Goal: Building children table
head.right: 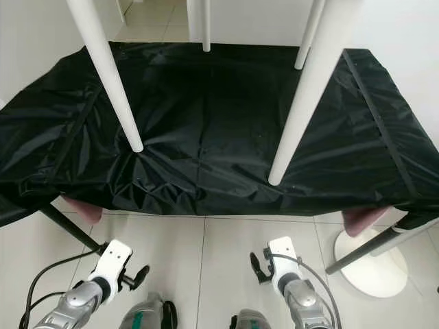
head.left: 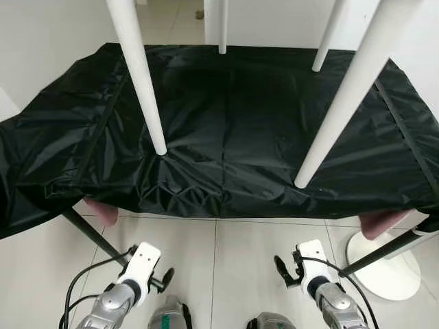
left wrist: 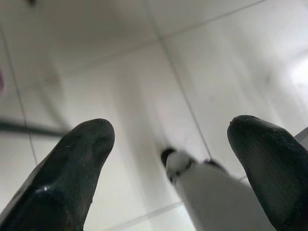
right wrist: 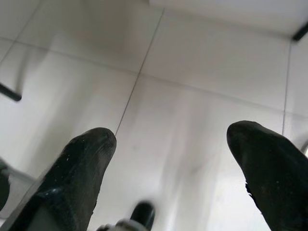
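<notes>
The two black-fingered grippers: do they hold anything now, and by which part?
Nothing is held. The left gripper and the right gripper are both open above the white tiled floor, low before the black-covered table.

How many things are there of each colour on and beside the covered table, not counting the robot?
White legs: 4 (front left, front right, back left, back right)
Black cover: 1
White round base: 1
Pink things: 2 (at the table's front edge)
Total: 8
</notes>
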